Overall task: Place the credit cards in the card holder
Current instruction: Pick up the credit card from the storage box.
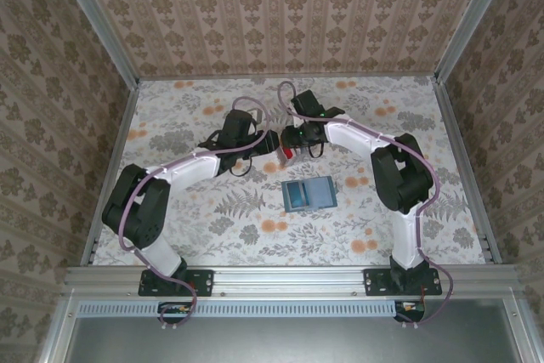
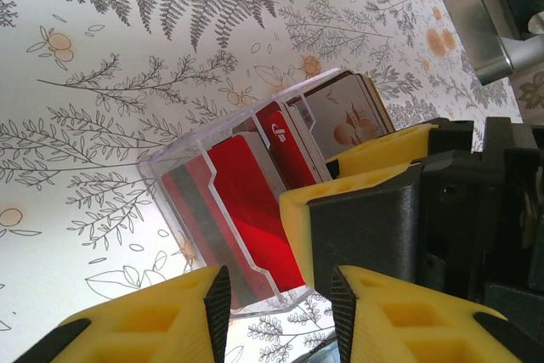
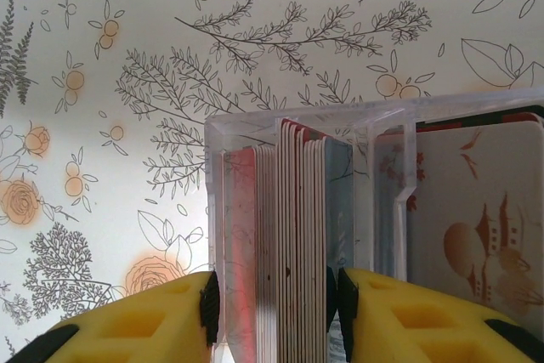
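The credit cards (image 3: 293,235) stand on edge as a stack in a clear plastic box (image 3: 242,129), at the table's middle back between both grippers. My right gripper (image 3: 274,291) is opening at the box, one pad on its clear wall and the other against the outermost card. In the left wrist view the red cards (image 2: 255,201) show through the box (image 2: 183,180), with the right gripper's yellow fingers (image 2: 340,206) on it. My left gripper (image 2: 279,286) is open; the box lies beyond its tips, with nothing between them. The teal card holder (image 1: 308,195) lies open, nearer the bases.
A white card with a pagoda print (image 3: 489,235) sits in the box's other half. Patterned walls (image 1: 272,14) and metal rails (image 1: 459,167) enclose the floral table (image 1: 195,218). Both arms crowd the middle back; the left gripper (image 1: 269,144) and right gripper (image 1: 291,138) nearly touch.
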Controlling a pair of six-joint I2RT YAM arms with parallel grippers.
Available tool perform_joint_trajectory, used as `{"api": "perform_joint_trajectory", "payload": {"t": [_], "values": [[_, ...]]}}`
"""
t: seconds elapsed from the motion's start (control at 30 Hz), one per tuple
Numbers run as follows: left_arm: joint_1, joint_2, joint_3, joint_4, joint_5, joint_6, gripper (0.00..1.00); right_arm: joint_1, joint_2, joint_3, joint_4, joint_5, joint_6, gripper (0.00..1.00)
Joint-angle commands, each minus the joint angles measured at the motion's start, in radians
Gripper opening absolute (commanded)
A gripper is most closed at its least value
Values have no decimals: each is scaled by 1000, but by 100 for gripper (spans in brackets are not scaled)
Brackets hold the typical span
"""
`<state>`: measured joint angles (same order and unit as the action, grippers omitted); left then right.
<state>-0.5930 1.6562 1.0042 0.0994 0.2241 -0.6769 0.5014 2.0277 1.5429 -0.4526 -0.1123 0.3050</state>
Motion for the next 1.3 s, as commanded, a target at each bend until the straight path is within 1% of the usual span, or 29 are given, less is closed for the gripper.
{"api": "perform_joint_trajectory", "payload": {"t": [0.0, 0.27, 0.37, 0.47, 0.77, 1.27], "values": [[2, 23, 5, 23, 19, -25, 39, 27, 23, -15, -4, 29, -12, 43], [-12, 39, 1, 34, 22, -34, 39, 32, 10, -64, 6, 135, -8, 44], [-19, 37, 1, 35, 9, -29, 39, 34, -1, -81, 24, 105, -2, 44], [-20, 46, 13, 29, 20, -25, 39, 40, -20, -106, 63, 58, 0, 44], [-25, 38, 4, 21, 9, -23, 39, 48, -86, -164, 147, -8, -14, 43], [-25, 31, -3, 16, 10, -16, 39, 46, -137, -191, 168, -15, -10, 41]]}}
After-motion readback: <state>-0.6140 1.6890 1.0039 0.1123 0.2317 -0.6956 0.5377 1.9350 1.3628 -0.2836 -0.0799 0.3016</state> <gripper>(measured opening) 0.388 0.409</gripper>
